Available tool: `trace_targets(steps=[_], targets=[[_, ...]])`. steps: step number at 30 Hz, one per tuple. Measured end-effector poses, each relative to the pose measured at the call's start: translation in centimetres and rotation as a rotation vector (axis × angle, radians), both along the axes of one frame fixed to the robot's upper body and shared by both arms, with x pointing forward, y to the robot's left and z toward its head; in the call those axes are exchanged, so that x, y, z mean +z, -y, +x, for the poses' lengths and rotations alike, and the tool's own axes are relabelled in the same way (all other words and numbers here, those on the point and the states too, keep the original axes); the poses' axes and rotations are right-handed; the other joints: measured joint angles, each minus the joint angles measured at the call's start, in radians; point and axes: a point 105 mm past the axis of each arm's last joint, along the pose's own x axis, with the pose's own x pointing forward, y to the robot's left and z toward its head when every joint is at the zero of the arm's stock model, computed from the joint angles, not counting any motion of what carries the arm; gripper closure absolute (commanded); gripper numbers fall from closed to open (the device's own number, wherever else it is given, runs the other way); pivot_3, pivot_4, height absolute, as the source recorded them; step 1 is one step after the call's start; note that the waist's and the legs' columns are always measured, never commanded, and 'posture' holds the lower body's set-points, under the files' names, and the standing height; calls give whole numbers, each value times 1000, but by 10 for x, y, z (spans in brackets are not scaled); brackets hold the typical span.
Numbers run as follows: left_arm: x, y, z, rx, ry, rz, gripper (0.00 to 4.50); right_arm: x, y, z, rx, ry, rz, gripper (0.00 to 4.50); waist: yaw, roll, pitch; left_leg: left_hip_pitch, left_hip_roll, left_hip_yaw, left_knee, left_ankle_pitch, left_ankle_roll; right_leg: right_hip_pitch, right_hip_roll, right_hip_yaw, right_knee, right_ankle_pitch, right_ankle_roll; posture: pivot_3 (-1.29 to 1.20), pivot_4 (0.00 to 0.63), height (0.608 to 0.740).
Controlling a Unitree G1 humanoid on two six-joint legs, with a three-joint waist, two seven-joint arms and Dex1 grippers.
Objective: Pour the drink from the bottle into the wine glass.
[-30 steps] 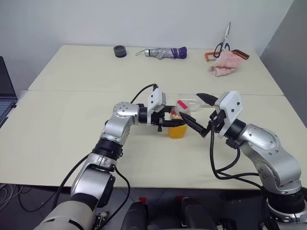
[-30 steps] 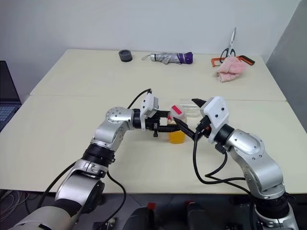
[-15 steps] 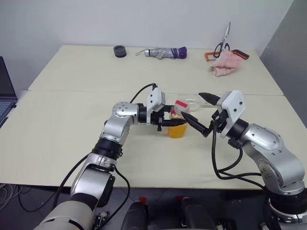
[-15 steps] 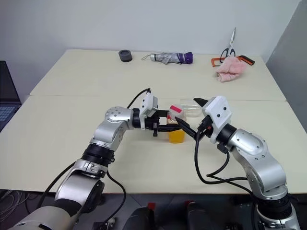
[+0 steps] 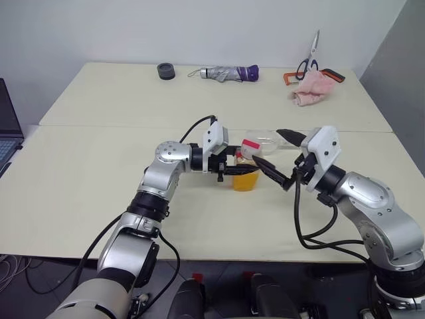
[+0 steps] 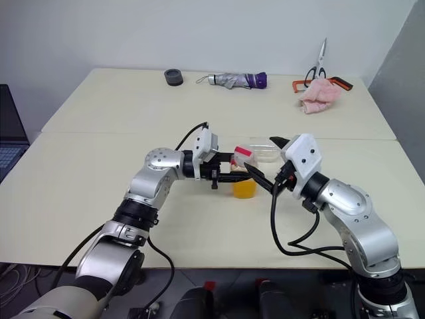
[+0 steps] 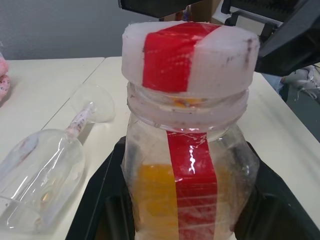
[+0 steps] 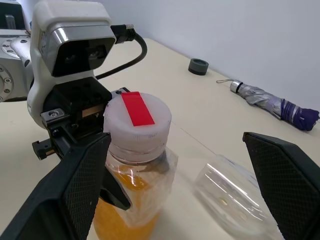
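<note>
So the bottle (image 5: 245, 174) is standing upright near the middle of the table (image 5: 80, 179), with the left gripper (image 5: 234, 171) clamped on its body from the left side. In the left wrist view you can see the black fingers (image 7: 107, 200) hugging both sides of the squarish plastic. The cap (image 8: 137, 120) is on, white with a red strip across the top, and the red label strip (image 7: 192, 180) runs down the side. The drink (image 6: 244, 188) is bright orange and fills roughly the lower half of the bottle.

The right gripper (image 5: 280, 158) sits just to the right of the bottle with its two fingers spread wide apart, one finger (image 8: 67, 192) low beside the bottle and the other (image 8: 287, 175) off on the far side, not gripping anything. It's pointed toward the cap area, but I can't tell if the lower finger actually touches the bottle.

The wine glass (image 7: 45, 162) is lying on its side on the table just behind the bottle, toward the far side, empty as far as I can see, with its foot (image 7: 95, 102) pointing to the right.

Other stuff at the far edge: a folded umbrella (image 5: 229, 72), a small dark roll (image 5: 166, 70), scissors (image 5: 311, 58) and a pink cloth (image 5: 312, 88). A laptop (image 5: 8, 126) edge sits at the far left.
</note>
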Motion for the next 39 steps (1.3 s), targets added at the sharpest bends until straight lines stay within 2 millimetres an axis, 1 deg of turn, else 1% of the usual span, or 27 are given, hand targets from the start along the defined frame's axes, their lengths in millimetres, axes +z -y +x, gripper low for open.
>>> trace_targets(steps=[8, 19, 22, 25, 27, 30, 34, 39], targets=[[1, -1, 0, 2, 1, -2, 2613, 1, 6, 2, -20, 3, -2, 0, 0, 0, 0, 0, 0, 0, 0, 0, 0, 0, 0, 0, 0, 0, 0, 0, 150, 740], [1, -1, 0, 0, 1, -2, 2613, 1, 6, 2, -14, 0, -3, 0, 0, 0, 0, 0, 0, 0, 0, 0, 0, 0, 0, 0, 0, 0, 0, 0, 150, 740], [1, -1, 0, 0, 1, -3, 2613, 0, 4, 0, 4, -12, -3, 0, 0, 0, 0, 0, 0, 0, 0, 0, 0, 0, 0, 0, 0, 0, 0, 0, 150, 740], [1, -1, 0, 0, 1, -3, 2613, -2, 3, -7, 40, -39, -4, 0, 0, 0, 0, 0, 0, 0, 0, 0, 0, 0, 0, 0, 0, 0, 0, 0, 150, 740], [1, -1, 0, 1, 1, -3, 2613, -6, 5, -10, 52, -67, -12, 0, 1, 0, 0, 0, 0, 0, 0, 0, 0, 0, 0, 0, 0, 0, 0, 0, 150, 740], [1, -1, 0, 1, 1, -3, 2613, -3, 11, -12, 52, -68, -20, 0, 1, 0, 0, 0, 0, 0, 0, 0, 0, 0, 0, 0, 0, 0, 0, 0, 150, 740], [1, -1, 0, 3, 2, -2, 2613, -7, 22, -16, 52, -102, -48, 0, 1, 0, 0, 0, 0, 0, 0, 0, 0, 0, 0, 0, 0, 0, 0, 0, 150, 740], [1, -2, 1, 4, 2, 0, 2613, -3, 25, -19, 76, -110, -24, 0, 0, 0, 0, 0, 0, 0, 0, 0, 0, 0, 0, 0, 0, 0, 0, 0, 150, 740]])
